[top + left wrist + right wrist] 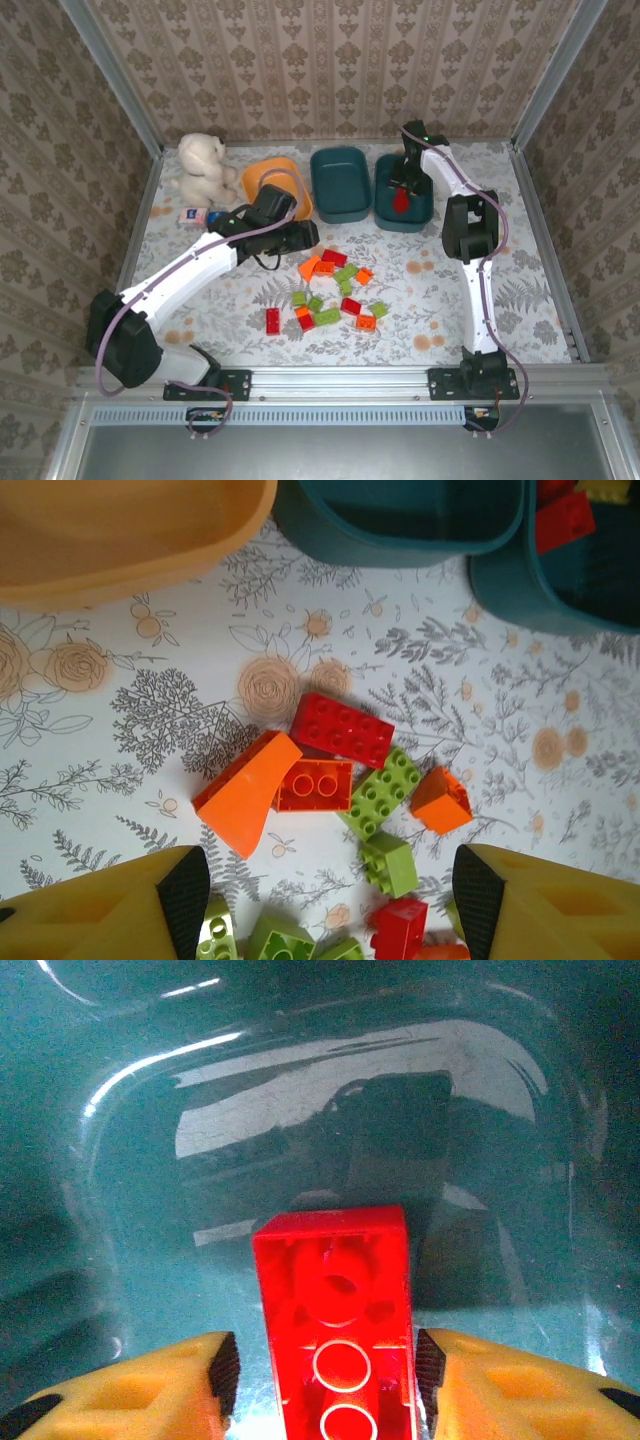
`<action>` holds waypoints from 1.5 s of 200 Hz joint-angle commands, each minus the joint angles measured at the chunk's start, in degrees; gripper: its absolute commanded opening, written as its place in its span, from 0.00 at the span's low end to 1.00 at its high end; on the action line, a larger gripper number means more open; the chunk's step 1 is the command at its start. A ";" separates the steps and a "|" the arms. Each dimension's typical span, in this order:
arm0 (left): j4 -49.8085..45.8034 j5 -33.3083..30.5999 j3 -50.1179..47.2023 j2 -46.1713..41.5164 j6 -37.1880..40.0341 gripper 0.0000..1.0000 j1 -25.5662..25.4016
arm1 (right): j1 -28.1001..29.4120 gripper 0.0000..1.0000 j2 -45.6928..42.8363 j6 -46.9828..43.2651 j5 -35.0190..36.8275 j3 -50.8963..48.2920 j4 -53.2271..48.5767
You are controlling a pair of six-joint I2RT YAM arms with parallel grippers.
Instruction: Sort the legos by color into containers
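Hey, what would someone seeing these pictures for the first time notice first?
Probably the jumble of red, orange and green bricks in the middle of the table. Next, the right end effector over the rightmost teal tub, with a red brick between its fingers. A white plush sits at the back left, beside the orange tub.

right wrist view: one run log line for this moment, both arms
right gripper: red brick between jaws, grip unclear | over right teal tub | left gripper: open, above loose legos
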 commanded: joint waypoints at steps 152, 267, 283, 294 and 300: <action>-12.88 5.84 -3.96 10.47 -7.97 0.64 -3.99 | 19.21 0.65 -68.08 2.74 -21.99 -63.28 31.43; -12.82 2.84 -3.46 18.48 -10.64 0.54 -4.90 | 21.22 0.65 -76.48 5.14 -23.94 -71.10 27.92; -13.15 1.96 -4.16 18.42 -10.83 0.53 -4.94 | 21.26 0.65 -76.34 5.05 -24.26 -71.05 27.91; -12.66 1.52 -4.88 17.90 -10.99 0.53 -4.97 | 21.31 0.65 -76.23 4.97 -24.43 -71.00 27.88; -12.35 1.32 -5.17 17.75 -11.13 0.53 -4.83 | 21.30 0.65 -76.17 4.88 -24.47 -70.96 27.84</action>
